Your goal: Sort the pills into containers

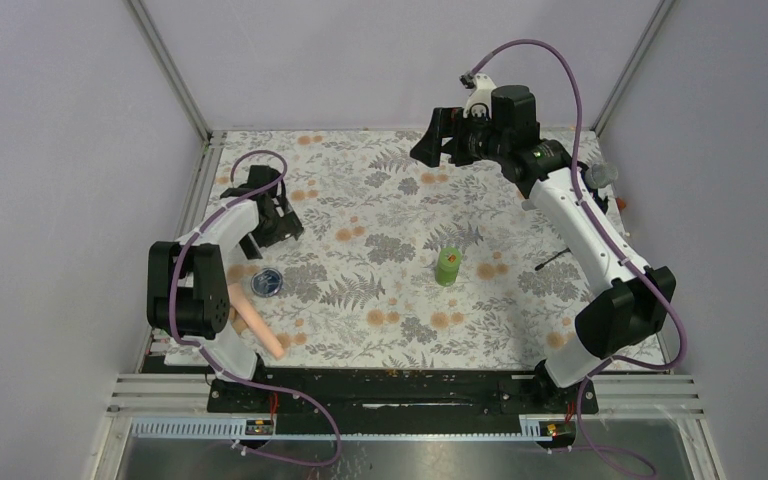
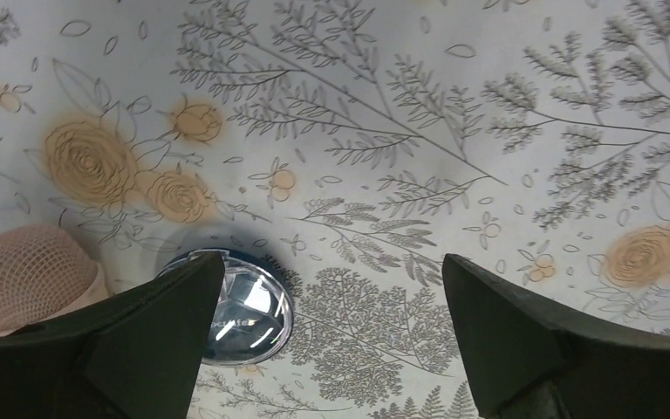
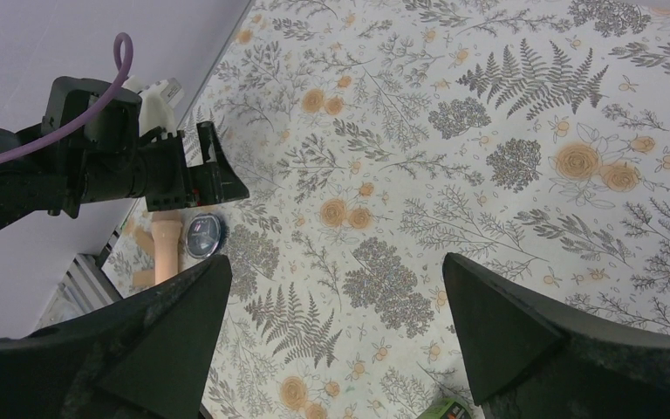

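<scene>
My left gripper (image 2: 331, 258) hangs low over the floral tablecloth (image 2: 384, 105), its jaws spread wide with nothing between them. The dark-blue jar (image 2: 249, 310) is not in that gap. In my left wrist view it sits at the tip of the finger on the picture's left, partly hidden behind it, with its shiny rim catching the light. From above, the jar lies just on the near side of this gripper, close to my left arm. A peach-pink rod (image 1: 258, 328) lies slanted just beside the jar, closer to the table's near edge.

My right gripper (image 1: 440, 140) is held up at the far side of the table, jaws also wide apart and empty. The green bottle (image 1: 448, 266) stands upright near the middle of the cloth, well apart from this gripper and on its near side. In my right wrist view only a sliver of the bottle's green shows, at the bottom edge of the picture.
</scene>
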### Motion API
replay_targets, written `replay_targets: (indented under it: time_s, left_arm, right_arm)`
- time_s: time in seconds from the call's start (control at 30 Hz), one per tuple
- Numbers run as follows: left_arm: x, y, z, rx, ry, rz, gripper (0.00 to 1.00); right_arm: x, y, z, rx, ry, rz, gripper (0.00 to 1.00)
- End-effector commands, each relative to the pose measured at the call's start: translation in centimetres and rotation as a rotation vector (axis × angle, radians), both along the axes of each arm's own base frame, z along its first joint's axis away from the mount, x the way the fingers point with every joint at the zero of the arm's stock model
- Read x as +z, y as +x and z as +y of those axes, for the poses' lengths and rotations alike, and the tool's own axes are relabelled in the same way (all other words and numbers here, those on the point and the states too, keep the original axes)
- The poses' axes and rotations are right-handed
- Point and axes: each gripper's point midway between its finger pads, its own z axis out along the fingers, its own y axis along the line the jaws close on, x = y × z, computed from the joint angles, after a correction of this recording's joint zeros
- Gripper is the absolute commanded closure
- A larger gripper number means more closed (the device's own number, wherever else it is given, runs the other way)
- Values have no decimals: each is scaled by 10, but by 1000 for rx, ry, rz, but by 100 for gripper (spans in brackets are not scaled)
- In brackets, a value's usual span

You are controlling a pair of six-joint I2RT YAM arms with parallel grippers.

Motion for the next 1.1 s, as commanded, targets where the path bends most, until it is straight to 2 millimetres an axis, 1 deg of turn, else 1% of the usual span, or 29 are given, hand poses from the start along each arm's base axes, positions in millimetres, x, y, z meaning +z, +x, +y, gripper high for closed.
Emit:
replay_targets:
  time_s: [0.0,0.13,0.23,0.4,0.6,0.83,0.93,1.07]
  left_arm:
    - [1,-13,17,103,59,12,2]
    - [-5,-20,20,121,73,26,2]
    - [-3,-27,25,147,93,24,2]
    - [-1,-33,32,187,103,17,1]
    - [-11,-44,30,218,58,44,1]
    - [-20,-58,27,260,24,53,2]
    - [-21,-61,28,283,29,49,2]
    - [-26,-64,27,286,19,52,3]
  right_arm:
    - [-2,2,0,11,-16,-4,0]
    - [-12,0,2,20,-25,32,0]
    - [-18,-1,2,24,-31,54,1]
    - [-26,-3,4,32,-28,82,1]
    - [-29,-3,3,22,-31,94,0]
    - [-41,-6,1,6,-38,138,0]
    - [-48,-8,-1,0,-49,169,1]
    - [-51,-10,-3,-6,-60,182,1]
